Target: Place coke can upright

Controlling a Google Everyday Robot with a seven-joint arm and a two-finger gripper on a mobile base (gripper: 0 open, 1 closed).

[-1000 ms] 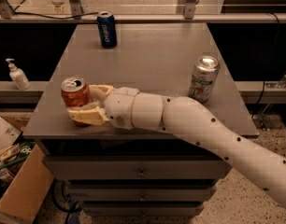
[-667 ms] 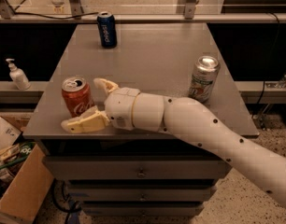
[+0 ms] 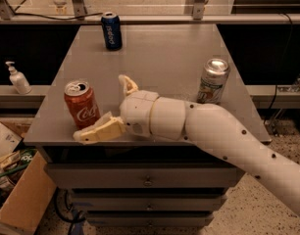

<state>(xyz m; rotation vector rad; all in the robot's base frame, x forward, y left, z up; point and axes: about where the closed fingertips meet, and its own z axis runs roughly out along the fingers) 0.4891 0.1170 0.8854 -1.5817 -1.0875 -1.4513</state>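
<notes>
The red coke can stands upright near the front left corner of the grey table, silver top up. My gripper is just to the right of the can, fingers spread wide. One finger lies near the front edge below the can, the other points toward the back. The can stands free between and left of them, not gripped.
A dark blue can stands at the back left of the table. A silver-green can stands at the right side. A soap dispenser sits on a ledge at left. A cardboard box is on the floor at lower left.
The gripper has opened and let go of the coke can, then drawn back slightly to the right. The can stays upright where it stood.
</notes>
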